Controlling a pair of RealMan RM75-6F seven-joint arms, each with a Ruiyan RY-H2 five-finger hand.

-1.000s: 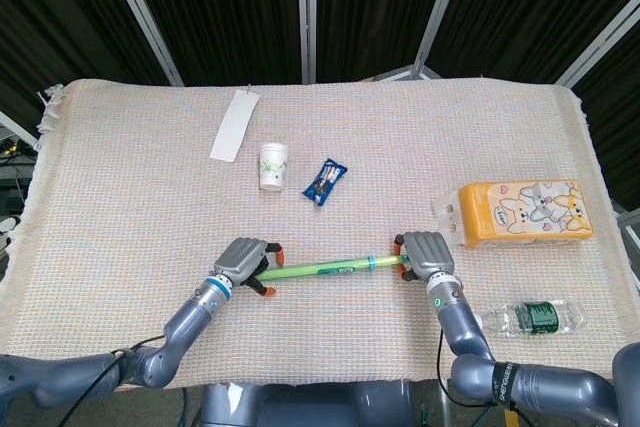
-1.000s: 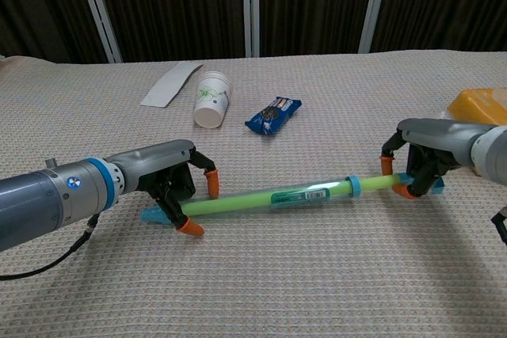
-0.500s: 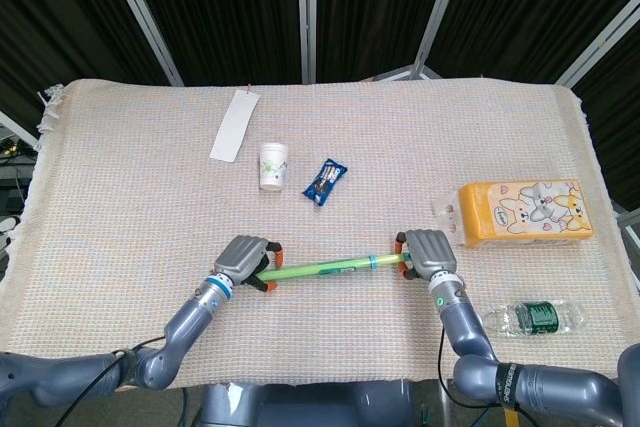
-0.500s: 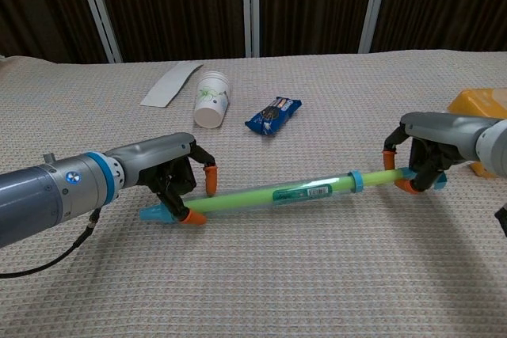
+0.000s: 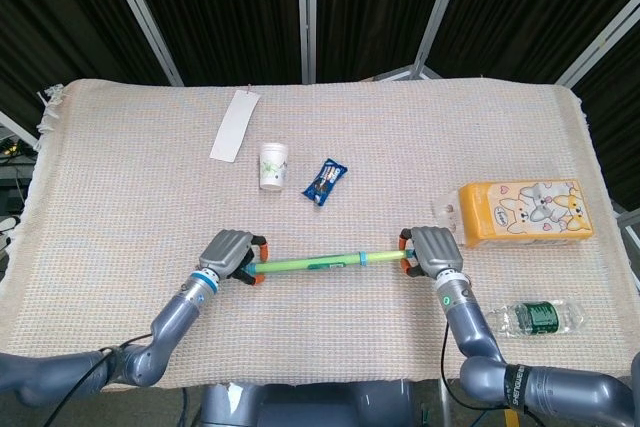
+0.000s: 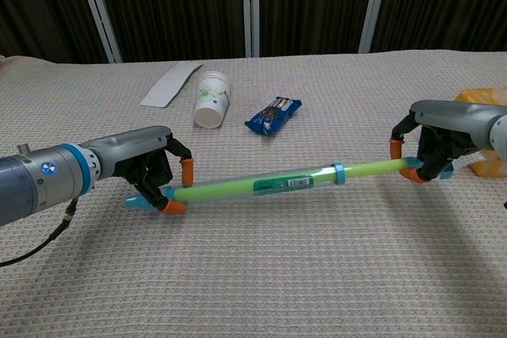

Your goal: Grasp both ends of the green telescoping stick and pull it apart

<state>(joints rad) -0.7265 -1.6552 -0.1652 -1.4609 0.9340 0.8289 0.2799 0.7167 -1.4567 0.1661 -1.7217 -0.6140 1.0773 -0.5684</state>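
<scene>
The green telescoping stick [image 5: 320,264] [image 6: 269,184] lies across the near middle of the table, held just above the cloth at both ends. My left hand [image 5: 229,252] [image 6: 150,176] grips its left end, where a blue cap pokes out below the fingers. My right hand [image 5: 433,250] [image 6: 434,148] grips the right end, with a thinner green section showing between it and the blue collar [image 6: 338,172]. The stick slopes slightly up toward the right in the chest view.
Behind the stick are a paper cup [image 5: 273,165], a blue snack packet [image 5: 324,181] and a white paper strip [image 5: 234,125]. An orange tissue pack [image 5: 524,212] sits at the right, and a water bottle [image 5: 540,317] lies near the front right edge.
Both hands have moved apart, the left to the left and the right to the right. The stick is longer, with more thin section showing past the blue collar.
</scene>
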